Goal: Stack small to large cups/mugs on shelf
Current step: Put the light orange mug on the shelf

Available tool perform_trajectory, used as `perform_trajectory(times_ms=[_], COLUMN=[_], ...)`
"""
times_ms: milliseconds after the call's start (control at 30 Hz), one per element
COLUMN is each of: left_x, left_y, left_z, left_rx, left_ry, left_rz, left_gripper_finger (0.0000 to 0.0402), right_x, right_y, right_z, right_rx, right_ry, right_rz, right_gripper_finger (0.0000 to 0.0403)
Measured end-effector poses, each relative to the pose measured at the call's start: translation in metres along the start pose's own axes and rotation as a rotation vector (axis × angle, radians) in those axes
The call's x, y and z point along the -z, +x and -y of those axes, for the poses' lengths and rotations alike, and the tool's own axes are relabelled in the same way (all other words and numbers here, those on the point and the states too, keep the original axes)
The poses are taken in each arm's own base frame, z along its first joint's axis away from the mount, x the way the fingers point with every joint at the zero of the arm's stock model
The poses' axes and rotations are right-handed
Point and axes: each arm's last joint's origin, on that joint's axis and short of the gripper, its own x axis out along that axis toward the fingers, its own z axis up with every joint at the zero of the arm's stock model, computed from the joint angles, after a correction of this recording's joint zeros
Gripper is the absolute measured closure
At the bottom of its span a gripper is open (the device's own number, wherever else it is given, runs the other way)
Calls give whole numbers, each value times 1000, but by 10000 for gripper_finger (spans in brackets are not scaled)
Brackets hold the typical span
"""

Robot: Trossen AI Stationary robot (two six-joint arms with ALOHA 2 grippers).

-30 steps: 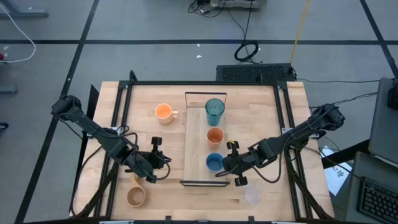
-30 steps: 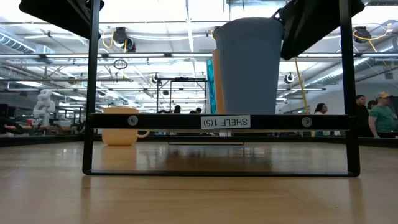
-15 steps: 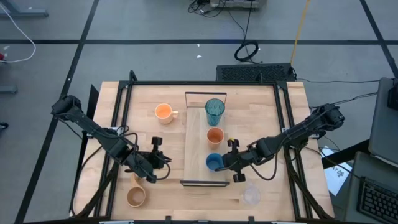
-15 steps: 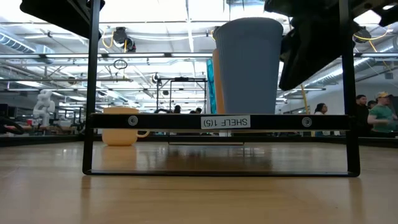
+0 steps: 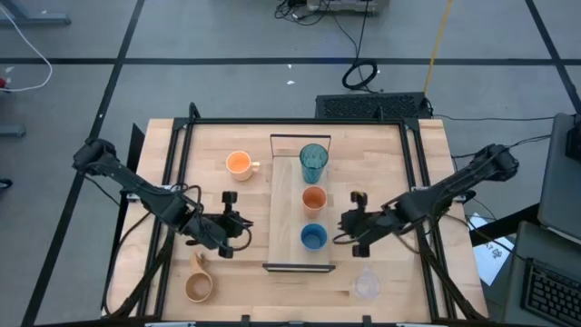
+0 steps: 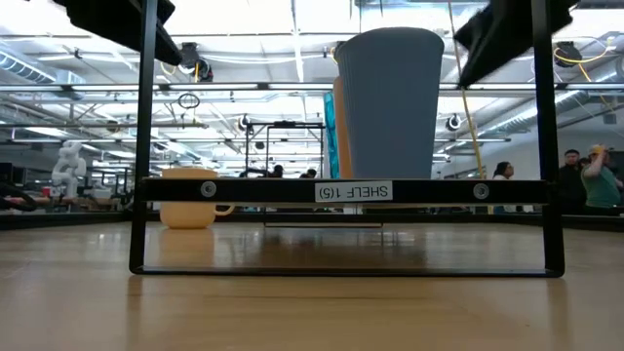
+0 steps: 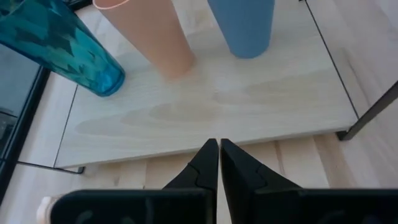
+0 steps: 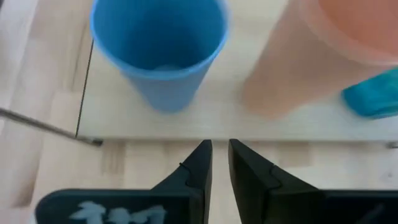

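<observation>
On the shelf (image 5: 289,204) stood the tumbler (image 5: 313,161) at the far end, then the orange cup (image 5: 314,198) and the blue cup (image 5: 313,237). The right gripper (image 5: 349,222), closed and empty, hung just right of the shelf; the left gripper (image 5: 238,225), closed and empty, hung left of it.

Wooden table (image 5: 390,163) with black frame rails, standing on grey floor (image 5: 182,36) marked with dark tape lines. Black cables (image 5: 359,73) and a yellow cord (image 5: 438,36) lie beyond the far edge. Low view: people (image 6: 595,180) standing at right; ceiling lights overhead.
</observation>
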Motion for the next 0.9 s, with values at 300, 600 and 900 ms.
perform_trajectory(times_ms=[300,600,900], left_x=[-2,2,15], left_y=[-16,-18,-24], left_z=[-10,-11,-3], left_rx=[5,5,31], left_ry=[-19,-30,-123], left_rz=[45,12,-92], left_gripper_finger=[380,380,380], right_x=[-4,-7,-7], right_y=[-36,-37,-37], right_z=[13,14,14], right_rx=[112,138,140], right_ry=[2,-23,-44], right_rz=[176,212,213], right_gripper_finger=[361,361,361])
